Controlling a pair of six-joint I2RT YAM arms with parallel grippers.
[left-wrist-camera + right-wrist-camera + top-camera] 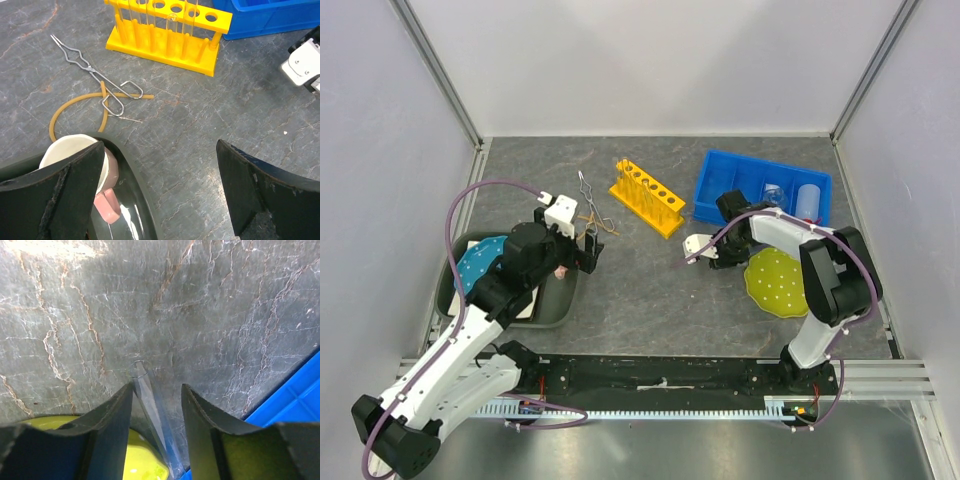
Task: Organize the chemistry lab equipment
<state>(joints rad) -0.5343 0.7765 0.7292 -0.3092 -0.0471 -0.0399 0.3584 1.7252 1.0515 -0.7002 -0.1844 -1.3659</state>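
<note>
Two grippers: the left gripper (160, 150) spread wide beside a mug (70, 147); the right gripper (157, 390) around a clear tube (152, 410), grip unclear. Grey table (640, 290), white walls (650, 60).

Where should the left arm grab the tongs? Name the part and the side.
Grip the tongs at the narrow crossing near their middle, coming straight down from above. They lie flat on the table, so no side gets underneath, and their looped handles rest over the rubber loop, which a grip there might snag.

A robot test cell in a lab. Plain white walls (660, 60) and aluminium frame posts (440, 70) enclose a grey stone-patterned worktop (650, 300).
</note>
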